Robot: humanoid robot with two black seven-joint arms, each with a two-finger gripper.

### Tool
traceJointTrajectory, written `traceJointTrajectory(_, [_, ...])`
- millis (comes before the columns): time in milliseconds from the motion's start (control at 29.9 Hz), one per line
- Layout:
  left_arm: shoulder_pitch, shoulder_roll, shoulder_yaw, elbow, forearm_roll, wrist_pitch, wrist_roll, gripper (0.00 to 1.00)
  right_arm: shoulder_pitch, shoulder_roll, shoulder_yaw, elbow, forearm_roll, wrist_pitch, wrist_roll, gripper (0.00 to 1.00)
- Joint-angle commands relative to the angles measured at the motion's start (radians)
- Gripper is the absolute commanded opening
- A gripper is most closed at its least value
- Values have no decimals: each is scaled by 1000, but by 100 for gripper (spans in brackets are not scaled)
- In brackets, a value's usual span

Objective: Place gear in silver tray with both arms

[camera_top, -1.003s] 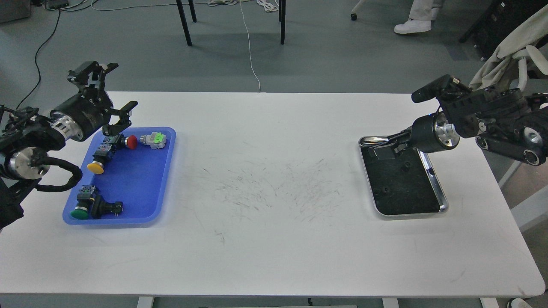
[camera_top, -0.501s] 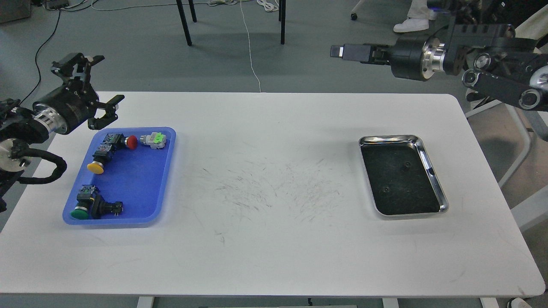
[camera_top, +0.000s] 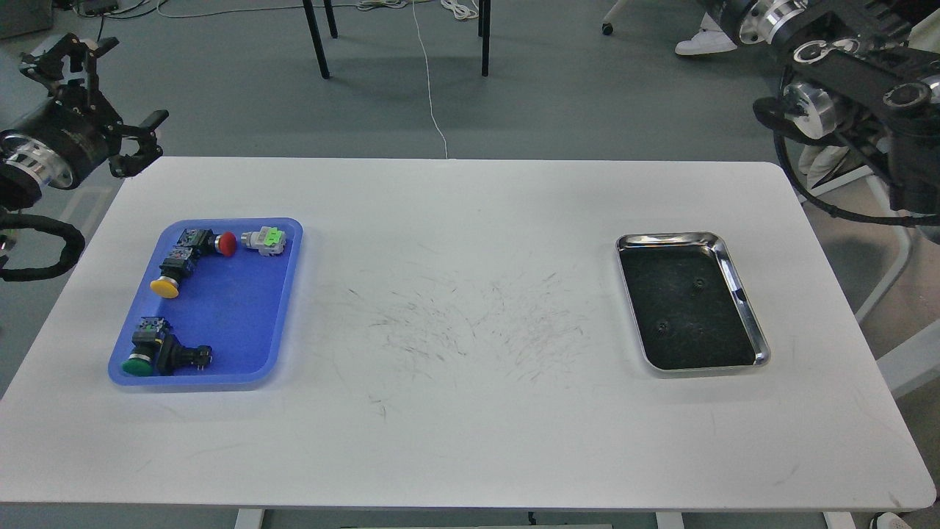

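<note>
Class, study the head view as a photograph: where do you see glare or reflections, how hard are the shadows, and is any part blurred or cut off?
Head view: bright reflections run along the silver tray rim, its floor staying dark; the blue tray casts only a soft, faint shadow on the white table, so lighting is diffuse; focus is sharp throughout; the left hand shows open at the edge, while the right hand is cut off by the top edge.

Silver tray flat on the counter's right side.
Shiny rim, rounded corners, dark scratched floor with two small dark bits on it; long axis runs front to back, angled slightly.
</note>
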Motion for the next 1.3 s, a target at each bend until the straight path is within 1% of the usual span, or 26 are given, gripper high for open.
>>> traceJointTrajectory(0, [-5,-2,-6,-1,-3,-3,3,100,-25,15,18,2,94,-7,-20,94])
traceJointTrajectory(100, [-13,-6,3,2,-3,-6,21,100,-48,15,48,1,117,-2,-57,94])
traceJointTrajectory(201, [-13,-11,6,3,-3,-7,64,100,-83,16,91,-1,117,12,-66,94])
traceJointTrajectory(267, [-20,-11,8,9,-3,-7,80,100,-98,25,104,8,117,12,-89,94])
traceJointTrajectory(368, [-20,-26,8,38,-5,-6,84,100,-130,57,109,-1,117,42,-163,94])
traceJointTrajectory(434, [-22,-55,8,58,-5,-4,84,100,-149,79,124,-1,117,50,-192,94])
traceJointTrajectory(568, [-23,-86,8,69,-5,-1,84,100,-170,90,164,11,125,59,-215,95])
traceJointTrajectory(602, [-22,-86,8,69,-5,0,84,100,-173,91,167,15,125,53,-220,95])
traceJointTrajectory(702, [-20,-89,3,69,-5,0,84,100,-189,116,193,7,119,42,-212,98])
traceJointTrajectory(836, [-22,-89,3,84,-5,-3,84,100,-189,130,192,2,114,5,-210,98])
traceJointTrajectory(1069, [-39,-91,-11,97,-8,6,83,100,-190,142,206,8,113,2,-210,98])
traceJointTrajectory(1136, [-43,-111,-25,100,-17,28,83,100,-192,142,245,2,122,-1,-210,99])
traceJointTrajectory(1270, [-42,-118,-37,101,-25,40,84,100,-224,143,293,2,128,5,-226,99])
